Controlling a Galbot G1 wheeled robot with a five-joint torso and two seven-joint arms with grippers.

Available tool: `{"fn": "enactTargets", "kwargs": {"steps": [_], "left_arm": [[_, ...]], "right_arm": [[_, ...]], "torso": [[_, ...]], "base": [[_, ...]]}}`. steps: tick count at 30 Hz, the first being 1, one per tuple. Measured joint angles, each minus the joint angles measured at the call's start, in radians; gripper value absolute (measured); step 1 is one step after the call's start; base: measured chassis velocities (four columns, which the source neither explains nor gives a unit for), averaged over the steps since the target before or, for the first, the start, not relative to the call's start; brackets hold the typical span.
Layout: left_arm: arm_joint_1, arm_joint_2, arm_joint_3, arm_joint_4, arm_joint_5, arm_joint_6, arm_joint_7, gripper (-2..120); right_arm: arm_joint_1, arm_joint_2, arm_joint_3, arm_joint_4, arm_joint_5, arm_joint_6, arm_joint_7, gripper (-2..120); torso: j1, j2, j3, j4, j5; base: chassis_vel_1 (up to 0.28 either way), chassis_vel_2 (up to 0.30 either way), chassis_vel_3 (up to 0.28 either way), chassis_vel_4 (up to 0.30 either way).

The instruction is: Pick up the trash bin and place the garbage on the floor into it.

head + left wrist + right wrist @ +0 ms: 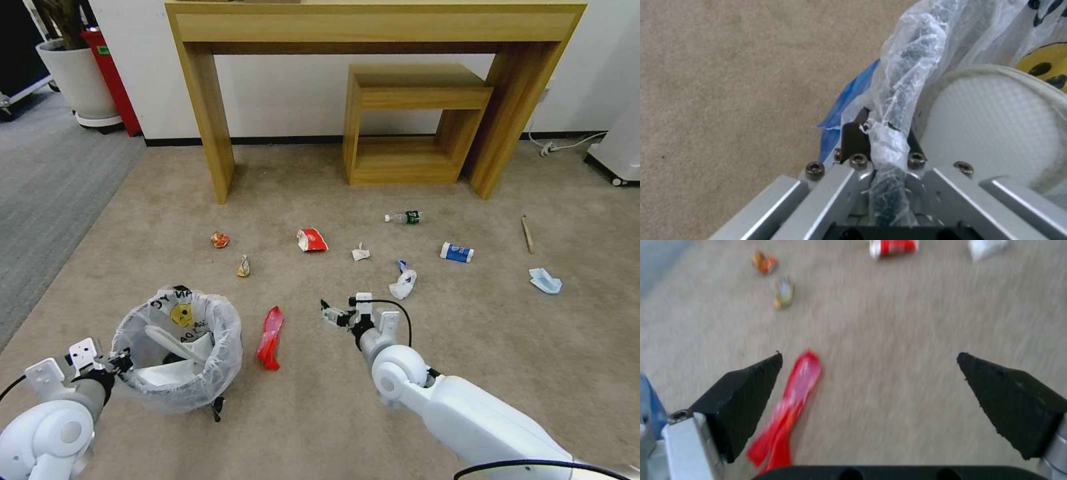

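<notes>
1. You have the trash bin (179, 350) low on the robot's left, over the floor (400, 373), its white liner bag (907, 83) folded over the rim. I can't tell if it's lifted or resting.
2. Left claw (120, 363) is clamped tight on the bin's rim, bag plastic bunched between the fingers (856, 140) in the left wrist view.
3. Inside the bin: a white slipper (996, 130) with quilted sole just past the rim, more white stuff under it. So bin grabbed and some litter already in, I'd say.
4. Right claw (339, 315) hangs wide open, empty, just beside the red plastic bag (270, 337), which lies flat between bin and claw. It looks like the item being worked on.
5. Still loose on the carpet: orange wrapper (220, 239), small wrapper (244, 266), red-white carton (311, 240), crumpled paper (361, 253), white crumpled bag (403, 283), bottle (404, 217), blue-white carton (457, 252), wooden stick (527, 233), blue mask (545, 281).
6. Most of the pickup is left, in my judgement.
7. Wooden table (373, 27) stands behind by the wall.
</notes>
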Motion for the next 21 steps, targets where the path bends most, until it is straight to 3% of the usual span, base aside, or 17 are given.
{"fn": "enactTargets", "kwargs": {"steps": [3,4,11,19,21], "left_arm": [[0.003,-0.002,-0.002,-0.007,0.0,0.0,0.0,1],[0.006,-0.008,-0.002,-0.013,0.0,0.0,0.0,1],[0.021,-0.027,-0.007,-0.037,0.008,-0.002,0.004,1],[0.035,-0.033,-0.023,-0.051,0.009,-0.006,0.009,1],[0.043,-0.04,-0.025,-0.063,0.009,-0.008,0.012,1]], "right_arm": [[0.005,0.033,-0.017,-0.018,0.028,-0.015,0.033,100],[0.016,0.089,-0.037,-0.048,0.06,-0.032,0.078,100],[0.048,0.238,-0.082,-0.167,0.095,-0.055,0.16,100],[0.071,0.323,-0.119,-0.312,0.083,-0.056,0.171,99],[0.085,0.367,-0.141,-0.396,0.072,-0.046,0.149,97]], "torso": [[0.0,0.0,0.0,0.0,0.0],[0.0,0.0,0.0,0.0,-0.0001],[0.0,0.0,0.0,0.0002,-0.0001],[0.0,0.0,0.0,0.0001,-0.0001],[0.0,0.0,0.0,0.0001,-0.0001]], "base": [[0.0,0.0,0.0,0.0],[0.0,0.0,0.0,0.0],[0.0,0.0,0.0,0.0],[0.0,0.0,0.0,0.0],[0.0,0.0,0.0,0.0]]}}
